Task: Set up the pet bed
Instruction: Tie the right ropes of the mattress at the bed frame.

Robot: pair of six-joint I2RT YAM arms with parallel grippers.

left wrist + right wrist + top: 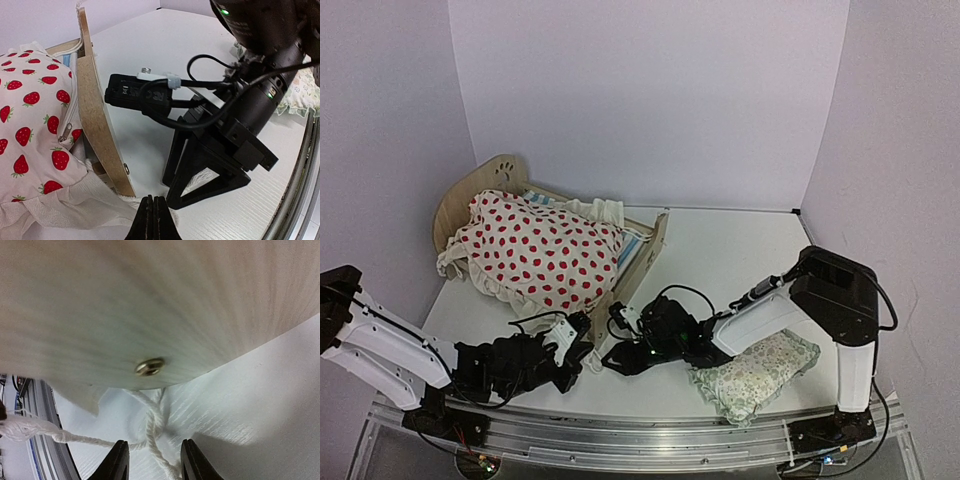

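Observation:
The pet bed [470, 195], light wood with a paw cutout in its headboard, stands at the back left. A cream red-dotted cushion [540, 250] lies heaped on it. My two grippers meet at the near corner of the low footboard [645, 255]. The left gripper [582, 345] is shut, its tips [153, 210] resting over the cushion's white frill [75, 200] by the footboard [97, 110]. My right gripper [152, 447] is open under the footboard [150, 300]. A white cord [152, 425] runs loose between its fingers. From the left wrist, the right gripper [172, 192] shows just beyond the board.
A small green floral pillow [755, 375] lies at the front right under the right arm, its edge showing in the left wrist view [300, 95]. A brass screw [150, 366] sits in the footboard. White walls close in the table, and a metal rail [640, 435] runs along its near edge.

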